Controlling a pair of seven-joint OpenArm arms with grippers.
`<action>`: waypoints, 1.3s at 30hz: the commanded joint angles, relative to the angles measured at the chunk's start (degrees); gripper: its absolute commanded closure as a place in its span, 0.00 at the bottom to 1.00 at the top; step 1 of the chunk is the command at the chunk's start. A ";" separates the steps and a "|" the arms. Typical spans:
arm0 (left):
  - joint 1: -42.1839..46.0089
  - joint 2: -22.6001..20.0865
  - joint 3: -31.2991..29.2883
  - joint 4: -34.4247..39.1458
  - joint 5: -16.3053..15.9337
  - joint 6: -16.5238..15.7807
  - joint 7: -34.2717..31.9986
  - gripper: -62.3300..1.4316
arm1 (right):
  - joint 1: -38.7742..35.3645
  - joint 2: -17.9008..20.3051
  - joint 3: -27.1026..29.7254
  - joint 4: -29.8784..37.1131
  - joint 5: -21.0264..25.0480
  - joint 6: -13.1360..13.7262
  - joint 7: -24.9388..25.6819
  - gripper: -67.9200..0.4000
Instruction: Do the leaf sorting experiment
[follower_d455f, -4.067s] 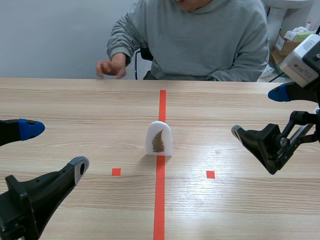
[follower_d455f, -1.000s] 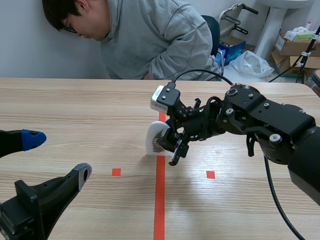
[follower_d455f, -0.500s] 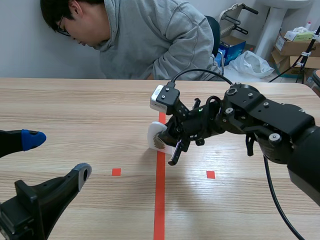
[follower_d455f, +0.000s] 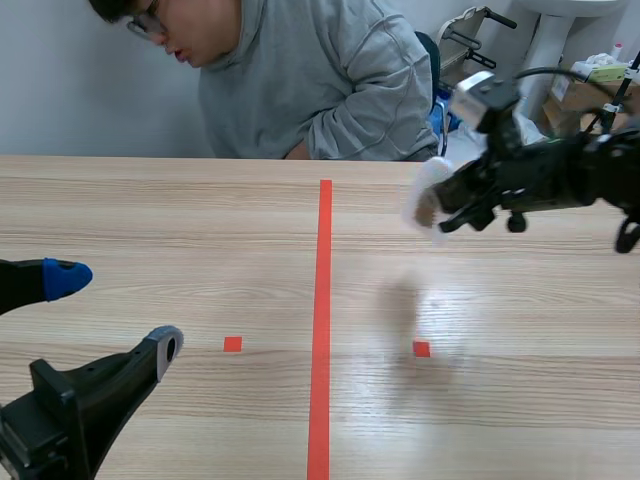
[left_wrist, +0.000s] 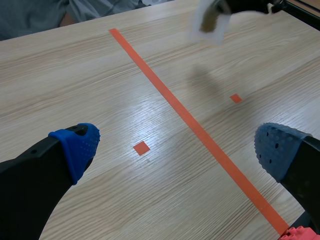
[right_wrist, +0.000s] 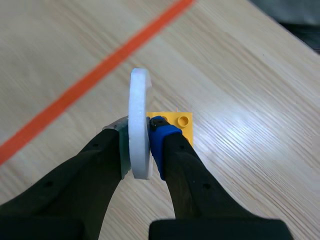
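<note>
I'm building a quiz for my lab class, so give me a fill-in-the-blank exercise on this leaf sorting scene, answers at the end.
1. The white leaf tile is pinched off the table by the ___ arm's gripper.
2. The left gripper has its fingers ___.
3. In the scene view, the tile hangs to the ___ of the long tape line.
4. The person across the table wears a ___ hoodie.
Missing words: right; open; right; grey.

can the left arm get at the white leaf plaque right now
Probably not. The leaf plaque is shut between the right arm's jaws, held above the table beyond the red tape line; the left arm's jaws stand open on the opposite side.
</note>
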 joint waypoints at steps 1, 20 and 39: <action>-0.55 0.13 -0.42 1.20 -0.35 -0.15 -0.55 0.00 | -1.29 2.03 2.62 -0.17 1.01 -0.83 -0.63 0.97; -3.04 0.13 -0.48 1.20 -0.37 -0.13 -0.50 0.00 | -3.96 6.16 24.30 -13.86 -6.43 -13.66 11.58 0.97; -3.04 0.13 -0.48 1.20 -0.37 -0.13 -0.28 0.00 | 2.25 0.50 16.26 -23.30 -11.47 -13.84 14.36 0.97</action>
